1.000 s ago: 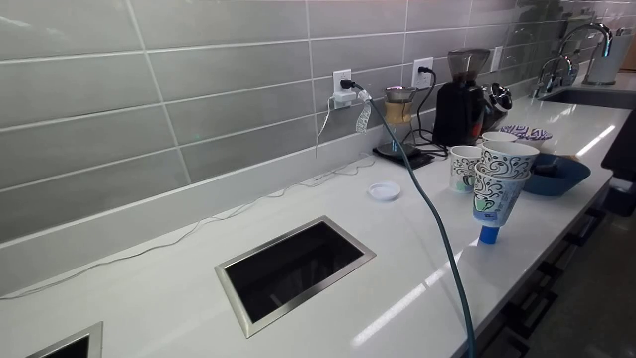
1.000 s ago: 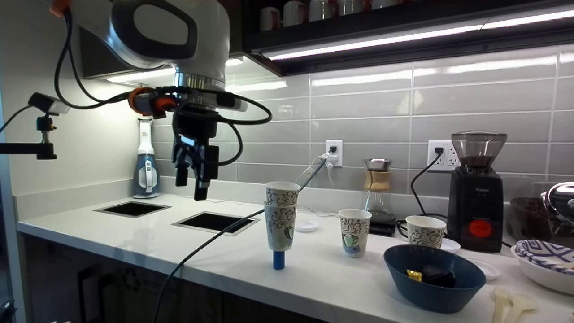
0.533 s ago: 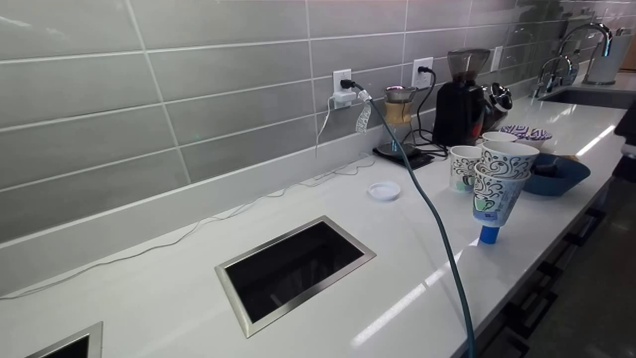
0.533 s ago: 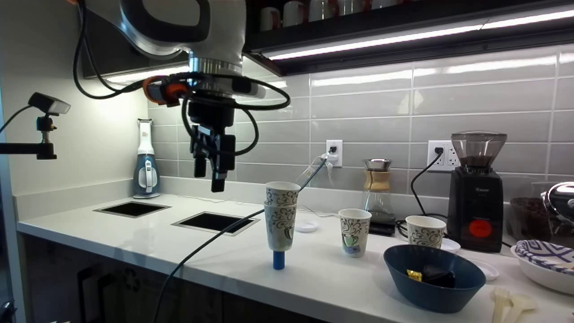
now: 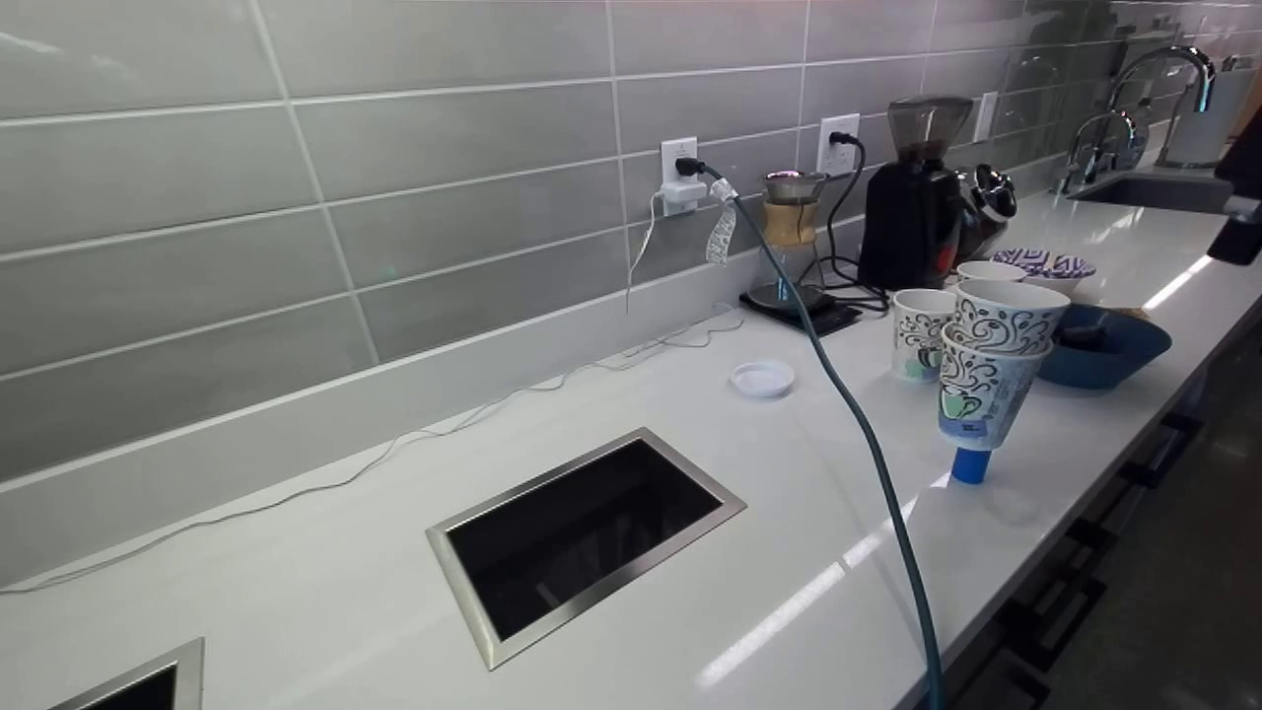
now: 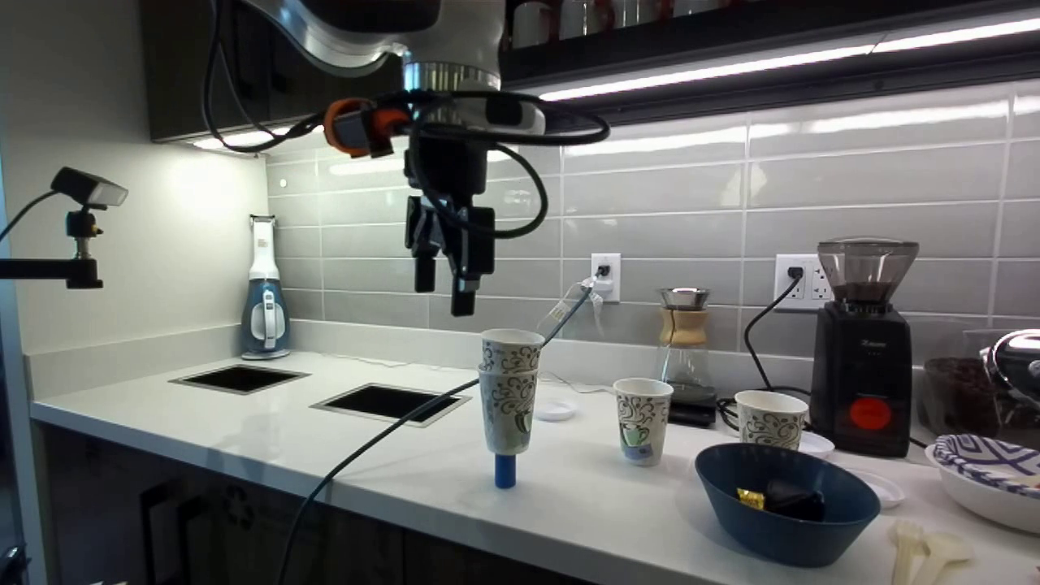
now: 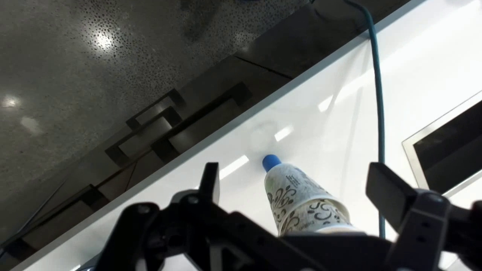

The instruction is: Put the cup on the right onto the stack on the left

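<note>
The stack point(image 6: 510, 398) is nested white cups with a dark swirl pattern, on a narrow blue cylinder point(image 6: 504, 471) on the counter. It also shows in an exterior view point(image 5: 991, 390) and in the wrist view point(image 7: 292, 199), where its top is partly hidden by my gripper. The cup point(image 6: 642, 422), single and alike in pattern, stands upright right of the stack; it shows in an exterior view point(image 5: 919, 335) partly behind the stack. My gripper point(image 6: 444, 294) is open and empty, above and left of the stack. In the wrist view the stack shows between the spread fingers.
Another patterned cup point(image 6: 770, 418) stands behind the dark blue bowl point(image 6: 780, 528). A teal cable point(image 6: 382, 439) crosses the counter left of the stack. A coffee maker point(image 6: 684, 349) and black grinder point(image 6: 863, 366) stand near the wall. The counter's front edge point(image 7: 241, 116) is close.
My gripper has moved right and somewhat up in an exterior view, coming nearer the stack, and shows at the right edge of an exterior view. The cups have not moved.
</note>
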`<state>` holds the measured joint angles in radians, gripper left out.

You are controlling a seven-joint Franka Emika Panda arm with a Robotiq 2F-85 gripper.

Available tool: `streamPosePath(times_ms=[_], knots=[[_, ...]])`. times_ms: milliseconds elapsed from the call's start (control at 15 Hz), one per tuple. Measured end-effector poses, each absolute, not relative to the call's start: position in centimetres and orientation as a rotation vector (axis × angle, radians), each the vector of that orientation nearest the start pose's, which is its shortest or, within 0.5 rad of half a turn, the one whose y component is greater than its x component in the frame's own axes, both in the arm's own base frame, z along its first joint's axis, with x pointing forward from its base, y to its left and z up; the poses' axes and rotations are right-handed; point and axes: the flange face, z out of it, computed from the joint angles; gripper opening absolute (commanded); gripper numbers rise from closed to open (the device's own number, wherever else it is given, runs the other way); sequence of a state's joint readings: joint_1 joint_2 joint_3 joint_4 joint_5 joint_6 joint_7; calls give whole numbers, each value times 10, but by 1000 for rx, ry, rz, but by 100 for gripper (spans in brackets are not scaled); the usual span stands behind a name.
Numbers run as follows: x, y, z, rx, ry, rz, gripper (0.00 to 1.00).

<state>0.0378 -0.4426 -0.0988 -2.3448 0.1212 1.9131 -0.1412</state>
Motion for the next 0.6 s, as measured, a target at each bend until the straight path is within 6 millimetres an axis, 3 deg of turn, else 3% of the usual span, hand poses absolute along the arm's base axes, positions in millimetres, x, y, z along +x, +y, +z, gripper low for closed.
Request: streamPosePath(times_ms=[333, 600], knots=[[479, -48, 518, -3002, -37, -100, 100], [537, -60, 521, -3030, -44, -217, 100]])
